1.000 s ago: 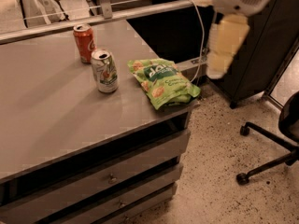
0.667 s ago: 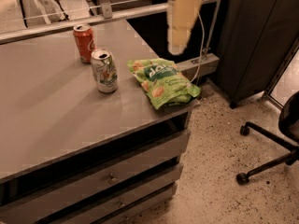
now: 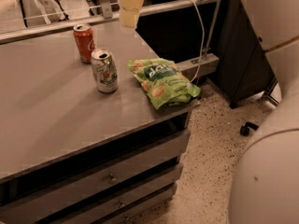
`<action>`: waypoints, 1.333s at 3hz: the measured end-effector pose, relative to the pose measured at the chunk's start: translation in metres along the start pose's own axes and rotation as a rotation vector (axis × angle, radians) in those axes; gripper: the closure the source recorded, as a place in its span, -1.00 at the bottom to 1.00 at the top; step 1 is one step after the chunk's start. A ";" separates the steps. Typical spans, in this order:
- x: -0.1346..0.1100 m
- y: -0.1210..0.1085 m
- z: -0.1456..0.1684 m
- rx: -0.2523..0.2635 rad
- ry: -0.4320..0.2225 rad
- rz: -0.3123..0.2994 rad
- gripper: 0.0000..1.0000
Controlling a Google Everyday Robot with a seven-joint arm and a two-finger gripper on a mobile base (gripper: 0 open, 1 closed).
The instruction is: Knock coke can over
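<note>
On the grey table (image 3: 46,115), near its back edge, the coke can (image 3: 84,42) stands upright. A white-and-green can (image 3: 104,70) stands just beside it, nearer the front. My claw (image 3: 129,13) hangs above the back edge, right of both cans and touching neither; open or closed, I cannot tell. A green chip bag (image 3: 163,81) lies by the right edge.
</note>
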State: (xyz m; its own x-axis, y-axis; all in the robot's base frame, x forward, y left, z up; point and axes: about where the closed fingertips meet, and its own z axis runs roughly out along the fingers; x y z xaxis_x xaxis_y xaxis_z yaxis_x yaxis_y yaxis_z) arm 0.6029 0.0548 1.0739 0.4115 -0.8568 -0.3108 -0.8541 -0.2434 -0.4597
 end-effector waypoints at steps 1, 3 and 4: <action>-0.004 -0.005 0.003 0.014 -0.009 -0.003 -1.00; 0.058 -0.059 0.030 0.213 -0.024 0.045 -1.00; 0.091 -0.090 0.048 0.310 -0.067 0.043 -1.00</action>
State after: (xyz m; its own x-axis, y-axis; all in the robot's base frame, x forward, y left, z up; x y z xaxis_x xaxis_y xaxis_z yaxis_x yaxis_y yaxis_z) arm 0.7322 0.0210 1.0467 0.4058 -0.8290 -0.3848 -0.7376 -0.0485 -0.6735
